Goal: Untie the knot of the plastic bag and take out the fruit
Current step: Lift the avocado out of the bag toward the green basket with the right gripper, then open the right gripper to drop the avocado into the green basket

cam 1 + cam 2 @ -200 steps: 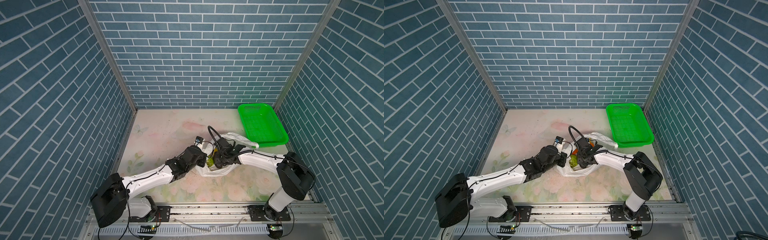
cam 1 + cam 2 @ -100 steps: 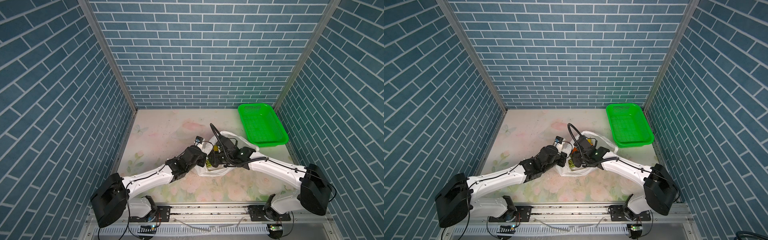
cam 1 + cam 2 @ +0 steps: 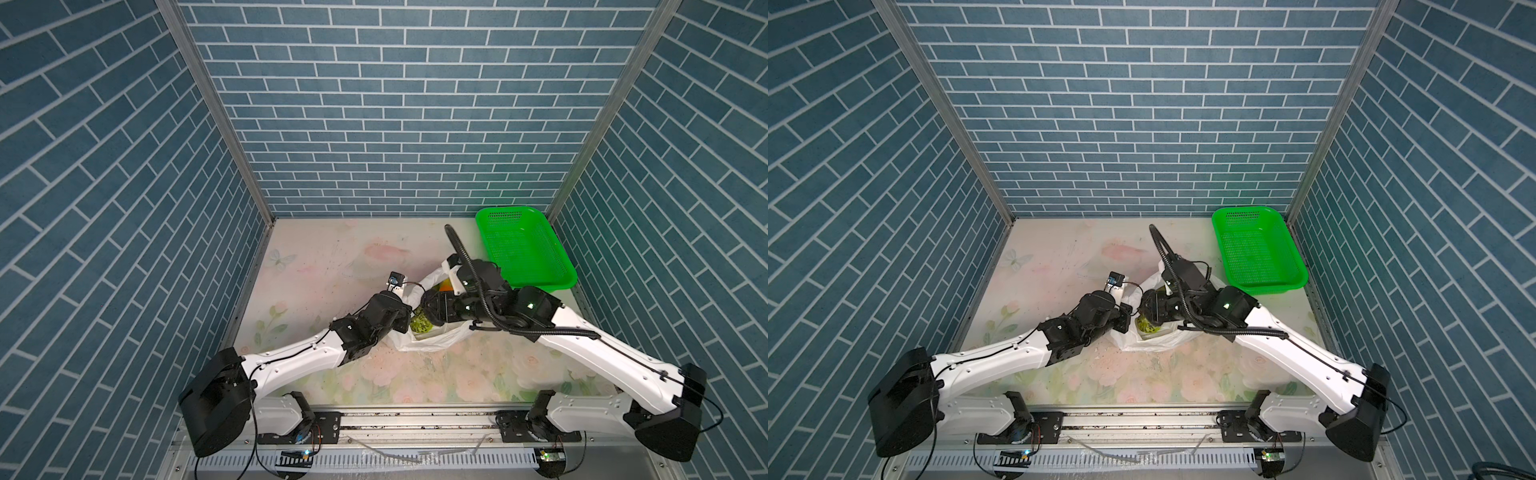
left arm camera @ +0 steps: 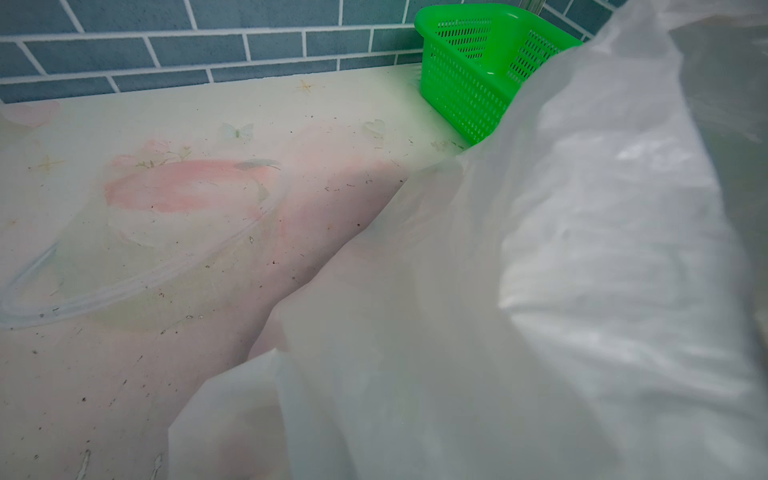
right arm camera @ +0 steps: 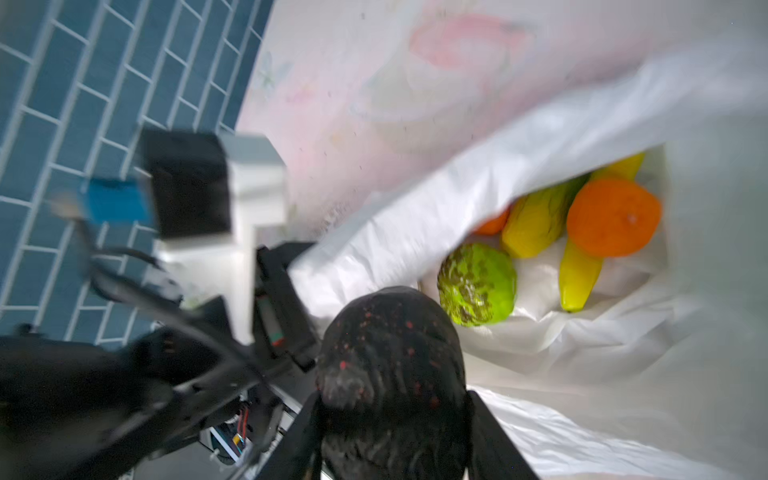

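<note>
Visibly: one bag [image 5: 415,199], two oranges [image 5: 613,216], one avocado [image 5: 390,374].

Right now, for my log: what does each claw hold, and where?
The right claw clamps the dark avocado across its sides; the left claw pinches the plastic bag by its rim.

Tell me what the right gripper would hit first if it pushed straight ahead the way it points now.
The right gripper clamps the dark avocado; straight ahead, that fruit would probably meet the green bumpy fruit in the plastic bag first, though depth is unclear.
</note>
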Controlling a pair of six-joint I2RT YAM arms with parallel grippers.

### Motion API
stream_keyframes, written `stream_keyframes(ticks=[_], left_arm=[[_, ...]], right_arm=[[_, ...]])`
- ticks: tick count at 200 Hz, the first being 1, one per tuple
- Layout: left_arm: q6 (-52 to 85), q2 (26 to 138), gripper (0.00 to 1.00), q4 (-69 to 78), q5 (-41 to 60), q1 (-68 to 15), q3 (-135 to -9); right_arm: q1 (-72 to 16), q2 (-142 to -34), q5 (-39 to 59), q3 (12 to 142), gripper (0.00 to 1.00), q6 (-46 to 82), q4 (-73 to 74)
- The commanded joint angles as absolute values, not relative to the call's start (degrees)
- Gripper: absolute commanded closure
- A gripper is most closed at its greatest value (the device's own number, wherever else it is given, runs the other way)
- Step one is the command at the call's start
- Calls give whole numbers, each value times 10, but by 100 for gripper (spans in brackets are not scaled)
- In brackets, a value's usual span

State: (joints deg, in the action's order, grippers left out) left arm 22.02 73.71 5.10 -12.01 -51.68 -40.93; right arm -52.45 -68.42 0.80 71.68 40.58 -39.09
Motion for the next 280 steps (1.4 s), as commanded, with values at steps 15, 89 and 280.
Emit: stream_keyframes(ticks=[15,89,280], left_arm=[[216,732,100,49,-123,-519,-416],[210,721,100,37,-101,-520,-420],[195,766,100,33,-142,-534,-451]], right_arm=[[-407,-640,21,774,61,374,-434],[-100,-683,112,765,62,307,-362],[63,-1073,65,819,52,233,-245]])
